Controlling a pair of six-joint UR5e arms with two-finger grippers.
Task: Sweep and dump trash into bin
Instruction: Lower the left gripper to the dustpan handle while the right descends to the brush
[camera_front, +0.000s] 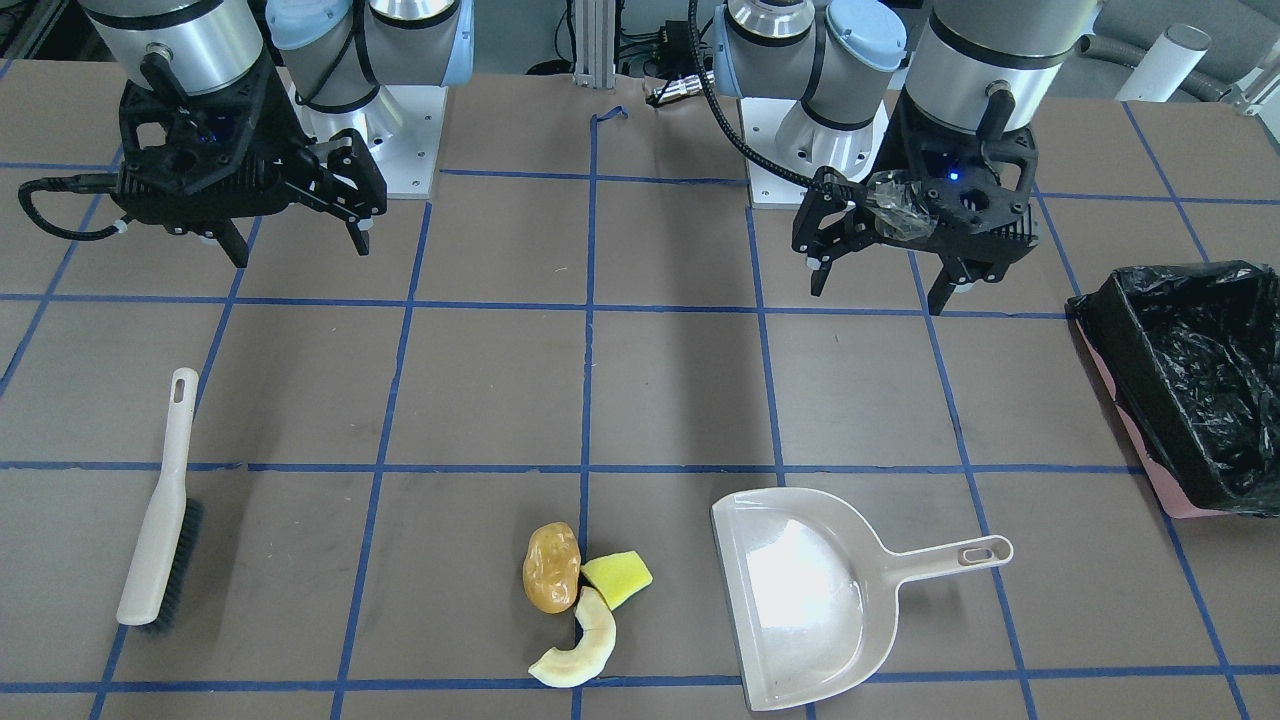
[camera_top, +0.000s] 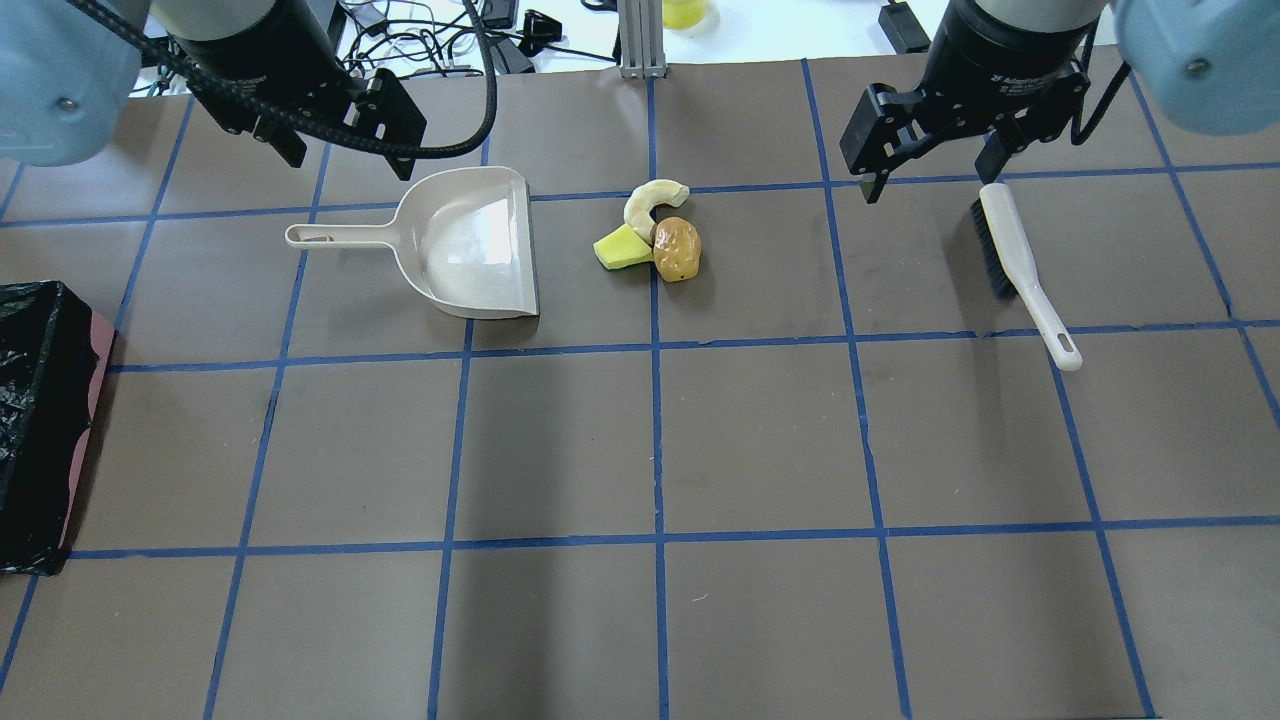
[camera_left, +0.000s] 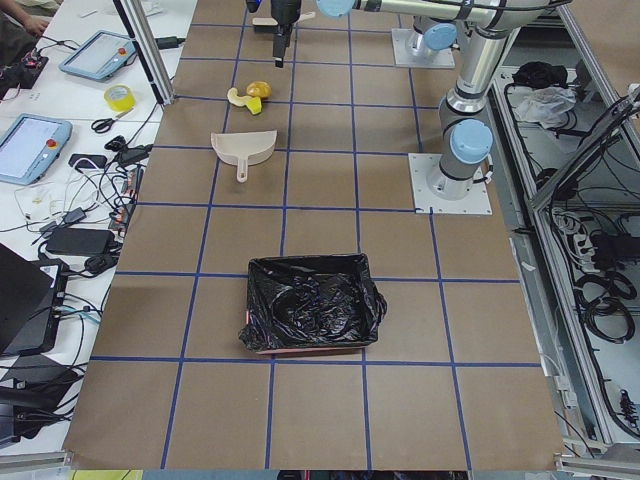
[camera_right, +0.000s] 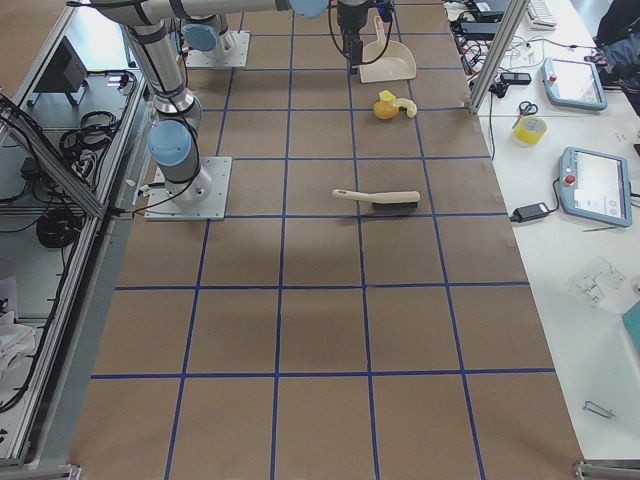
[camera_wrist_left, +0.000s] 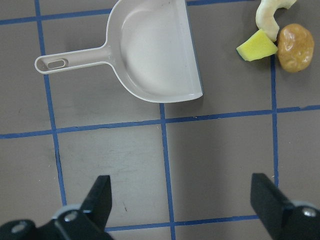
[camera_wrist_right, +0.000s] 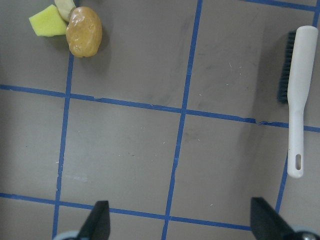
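Both grippers hang above the table, jaws wide apart, holding nothing. Left gripper is over bare mat on the robot side of the dustpan. Right gripper is on the robot side of the brush. Dustpan lies flat, mouth toward the trash, near it, not touching. Trash sits between dustpan and brush in one touching cluster: orange-brown lump, yellow wedge, cream slice. Bin stands at the table's left end, well apart from the trash.

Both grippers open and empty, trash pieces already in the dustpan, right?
No. The trash lies on the table beside the dustpan, not in it; the overhead exterior view shows the pan empty. The left gripper and right gripper are open and empty.
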